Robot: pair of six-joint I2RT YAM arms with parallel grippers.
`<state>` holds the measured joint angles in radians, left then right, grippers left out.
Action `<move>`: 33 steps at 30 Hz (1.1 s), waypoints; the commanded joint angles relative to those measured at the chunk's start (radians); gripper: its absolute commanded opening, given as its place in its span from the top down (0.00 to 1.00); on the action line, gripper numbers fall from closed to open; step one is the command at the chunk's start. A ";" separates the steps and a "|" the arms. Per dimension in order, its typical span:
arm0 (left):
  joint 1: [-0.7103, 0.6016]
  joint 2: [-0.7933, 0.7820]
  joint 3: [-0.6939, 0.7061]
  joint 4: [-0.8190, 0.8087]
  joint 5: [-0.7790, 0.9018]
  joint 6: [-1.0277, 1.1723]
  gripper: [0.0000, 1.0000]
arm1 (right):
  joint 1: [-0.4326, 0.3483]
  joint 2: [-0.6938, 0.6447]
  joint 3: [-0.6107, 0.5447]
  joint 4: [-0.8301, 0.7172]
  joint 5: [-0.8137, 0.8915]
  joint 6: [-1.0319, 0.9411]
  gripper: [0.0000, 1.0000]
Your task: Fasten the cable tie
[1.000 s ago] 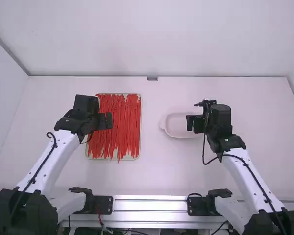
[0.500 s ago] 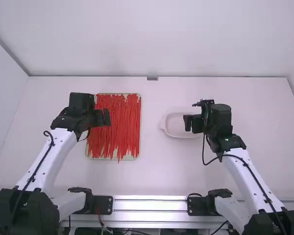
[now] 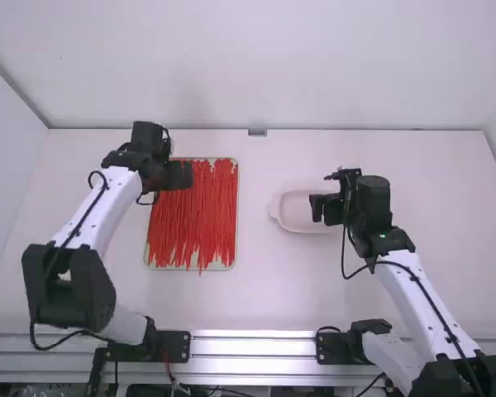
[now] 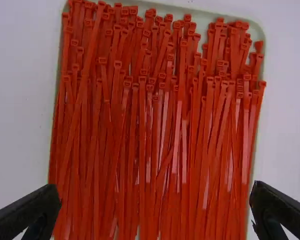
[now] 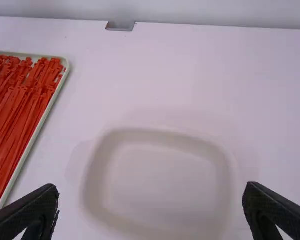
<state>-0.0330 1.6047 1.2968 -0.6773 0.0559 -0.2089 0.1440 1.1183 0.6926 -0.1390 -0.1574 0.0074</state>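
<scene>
A heap of red cable ties (image 3: 194,215) lies on a pale green tray (image 3: 232,266) left of the table's middle. My left gripper (image 3: 172,175) hovers over the tray's far left corner. In its wrist view the gripper (image 4: 150,220) stands wide open above the cable ties (image 4: 155,130), with nothing between its fingers (image 4: 25,215). My right gripper (image 3: 322,207) hangs open well above the right side of an empty white dish (image 3: 298,212). The right wrist view has that dish (image 5: 155,175) ahead of the gripper (image 5: 150,215), and the tray's corner (image 5: 64,62) off to one side.
A small grey tab (image 3: 257,131) sits at the table's far edge. White walls close in the left side and the back. An aluminium rail (image 3: 248,339) runs along the front by the arm bases. Bare table lies right of the dish.
My left arm has swung away from the camera, carrying its gripper from the tray's left middle to its far left corner. The right gripper shifted only slightly.
</scene>
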 commanded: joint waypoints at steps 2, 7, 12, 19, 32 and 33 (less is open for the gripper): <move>-0.003 0.098 0.074 -0.011 0.008 0.018 0.01 | 0.001 0.006 0.028 -0.005 -0.002 -0.005 0.02; -0.009 0.194 0.127 -0.018 0.008 0.018 0.01 | 0.001 0.006 0.028 -0.012 0.001 -0.005 0.02; -0.001 0.254 0.152 0.019 0.007 0.023 0.01 | 0.001 0.006 0.028 -0.023 0.000 -0.005 0.02; -0.003 0.322 0.151 0.105 0.006 0.019 0.01 | 0.001 0.006 0.027 -0.025 0.000 -0.005 0.02; 0.005 0.400 0.151 0.190 -0.034 0.016 0.02 | -0.001 0.008 0.027 -0.023 0.000 -0.008 0.02; 0.006 0.402 0.149 0.195 -0.045 0.015 0.01 | -0.001 0.014 0.027 -0.018 0.001 -0.009 0.02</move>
<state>-0.0292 1.9938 1.4269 -0.4835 0.0349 -0.1982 0.1436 1.1183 0.6926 -0.1600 -0.1543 -0.0002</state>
